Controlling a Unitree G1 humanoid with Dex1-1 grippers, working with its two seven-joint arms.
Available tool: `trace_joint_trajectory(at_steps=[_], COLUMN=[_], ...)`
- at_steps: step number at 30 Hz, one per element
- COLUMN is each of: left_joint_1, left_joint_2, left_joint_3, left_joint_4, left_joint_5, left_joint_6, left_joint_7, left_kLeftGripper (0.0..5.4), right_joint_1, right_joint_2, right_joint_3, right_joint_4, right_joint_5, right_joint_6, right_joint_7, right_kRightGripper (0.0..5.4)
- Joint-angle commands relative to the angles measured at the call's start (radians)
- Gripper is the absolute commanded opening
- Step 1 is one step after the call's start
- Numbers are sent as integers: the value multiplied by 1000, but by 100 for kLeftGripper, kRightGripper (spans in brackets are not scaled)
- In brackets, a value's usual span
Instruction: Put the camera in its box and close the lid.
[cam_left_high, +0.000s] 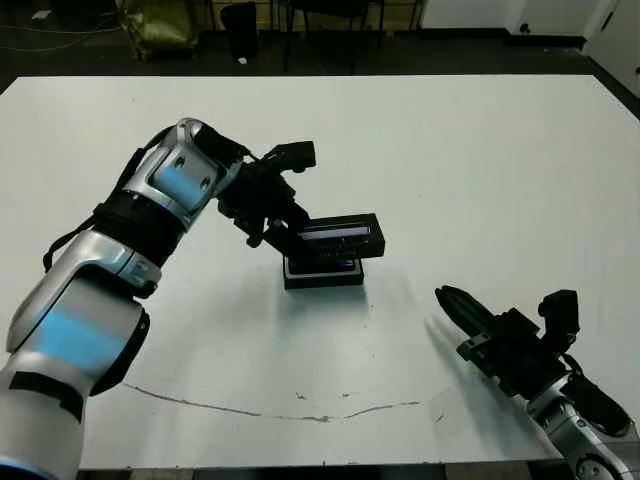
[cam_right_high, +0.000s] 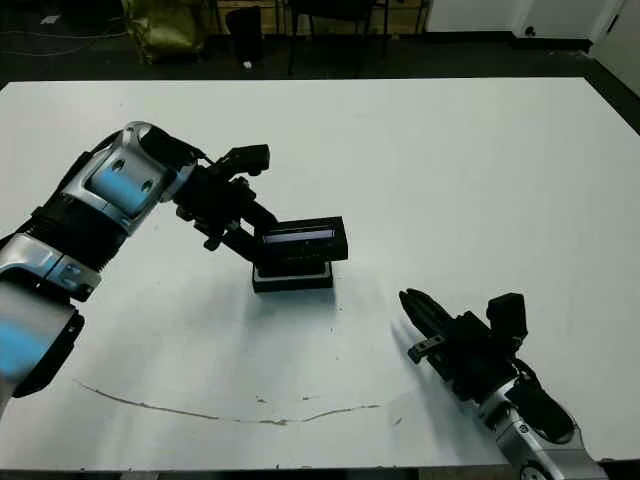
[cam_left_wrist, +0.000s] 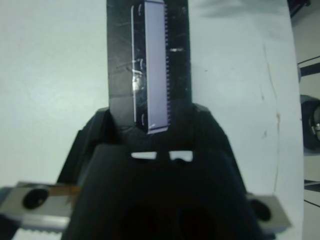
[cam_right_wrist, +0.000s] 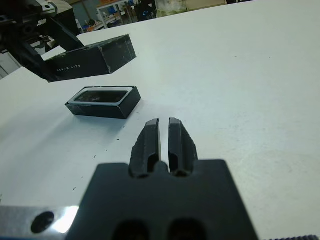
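One camera (cam_right_wrist: 100, 95) inside box (cam_right_wrist: 120, 107)

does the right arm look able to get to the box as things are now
Only partly, it seems. The bare table between the right gripper and the box is free, so its near side looks reachable. From above, the lid held in the left gripper hangs over the box.

box (cam_right_wrist: 102, 102) top: blocked by held lid (cam_right_wrist: 90, 59) | right side: free

The lid (cam_left_high: 338, 236) is held just above the box (cam_left_high: 323, 271) mid-surface, with the right gripper (cam_left_high: 452, 300) set well apart to its right.
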Motion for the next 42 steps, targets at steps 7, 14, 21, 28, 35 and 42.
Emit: trace_joint_trajectory(at_steps=[7,14,21,28,35,42], left_joint_1=[11,35,40,39,44,45], left_joint_2=[9,32,35,18,-5,-17], left_joint_3=[-2,13,0,-34,-39,-39], left_joint_4=[28,29,21,18,38,71], left_joint_5=[40,40,49,61,55,61], left_joint_6=[-18,-12,7,57,49,40], left_joint_7=[10,15,15,3,-8,-6], left_kLeftGripper=[226,226,226,226,226,226], right_joint_1=[12,11,14,28,37,47], right_joint_2=[-5,2,2,0,3,7], right_joint_3=[3,3,13,26,31,28], right_joint_4=[8,24,6,-35,-24,-50], right_joint_5=[-20,-20,-23,-36,-45,-32], right_joint_6=[-9,-19,-1,22,0,16], right_joint_7=[-5,2,-15,-57,-57,-69], right_kRightGripper=[0,0,0,0,0,0])
